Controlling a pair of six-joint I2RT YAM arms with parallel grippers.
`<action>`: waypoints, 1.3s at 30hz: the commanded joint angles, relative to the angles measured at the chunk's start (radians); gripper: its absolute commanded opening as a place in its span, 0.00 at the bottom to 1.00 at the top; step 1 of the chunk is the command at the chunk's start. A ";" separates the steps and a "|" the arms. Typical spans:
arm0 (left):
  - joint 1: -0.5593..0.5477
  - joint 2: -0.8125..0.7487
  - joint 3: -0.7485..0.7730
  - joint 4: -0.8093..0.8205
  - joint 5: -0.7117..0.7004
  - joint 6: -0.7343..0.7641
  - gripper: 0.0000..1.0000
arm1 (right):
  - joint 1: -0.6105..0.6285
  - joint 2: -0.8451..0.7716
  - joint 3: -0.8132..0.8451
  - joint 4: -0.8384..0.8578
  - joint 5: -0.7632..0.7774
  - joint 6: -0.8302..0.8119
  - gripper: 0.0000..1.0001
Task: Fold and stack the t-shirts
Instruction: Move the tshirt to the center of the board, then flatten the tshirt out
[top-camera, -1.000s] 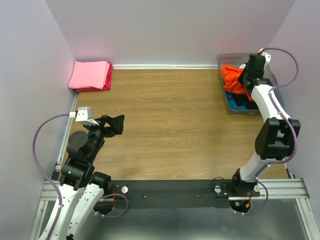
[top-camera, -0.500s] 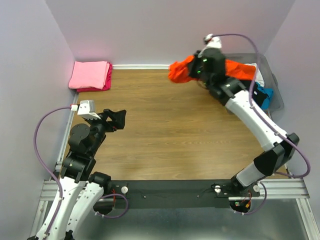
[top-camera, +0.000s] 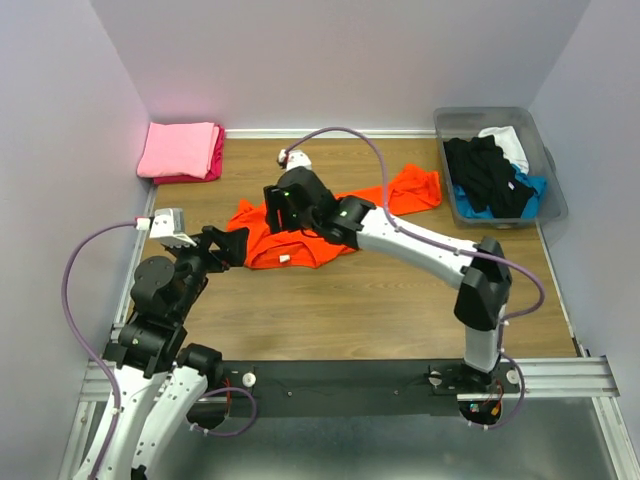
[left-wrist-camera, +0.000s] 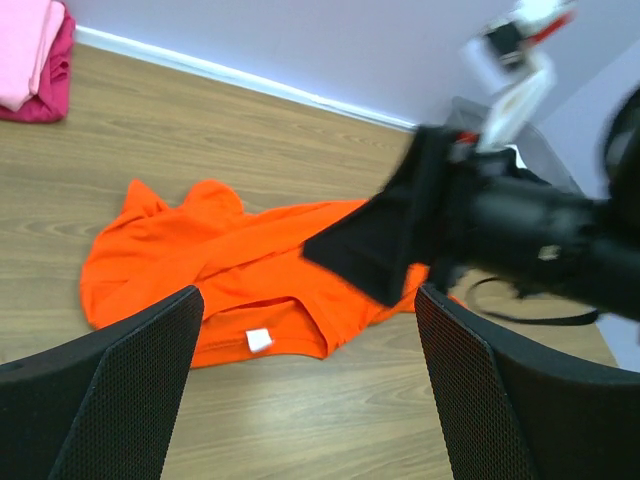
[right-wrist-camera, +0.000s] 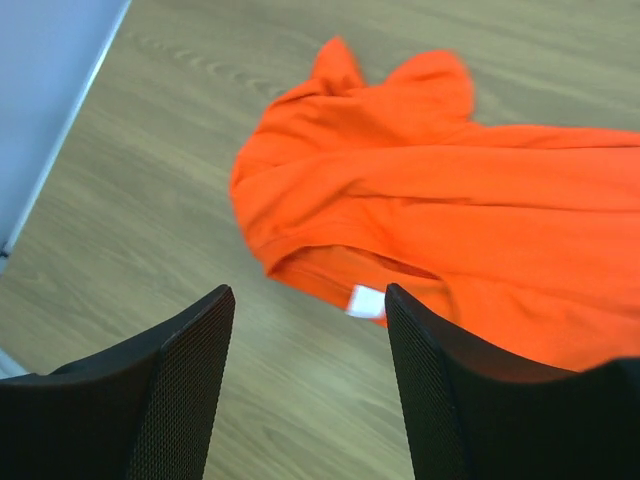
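A bright orange t-shirt (top-camera: 275, 245) lies crumpled and stretched across the table's middle, its far end (top-camera: 415, 187) reaching toward the bin. My right gripper (top-camera: 280, 212) hovers over the shirt's left part, open and empty. In the right wrist view the collar with its white label (right-wrist-camera: 366, 300) shows between the spread fingers (right-wrist-camera: 310, 390). My left gripper (top-camera: 232, 245) stands open just left of the shirt, which lies ahead of it (left-wrist-camera: 220, 270). Folded pink and magenta t-shirts (top-camera: 182, 150) are stacked in the far left corner.
A translucent grey bin (top-camera: 470, 113) at the far right holds a black shirt (top-camera: 485, 175), a white one (top-camera: 508, 143) and a blue one (top-camera: 535, 186). Walls close the table on the left, back and right. The right arm spans the table diagonally.
My right arm swung from the bin leftward across the table with the orange shirt, then opened and let it go onto the wood. The left arm barely moved.
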 joint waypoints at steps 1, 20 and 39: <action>-0.005 0.035 -0.034 -0.040 0.045 -0.020 0.94 | -0.045 -0.180 -0.109 0.006 0.158 -0.074 0.70; -0.015 0.626 -0.090 0.279 0.085 -0.134 0.88 | -0.585 -0.384 -0.747 0.056 -0.174 -0.109 0.61; 0.074 1.268 0.157 0.399 0.080 -0.079 0.68 | -0.641 -0.198 -0.738 0.102 -0.472 -0.253 0.24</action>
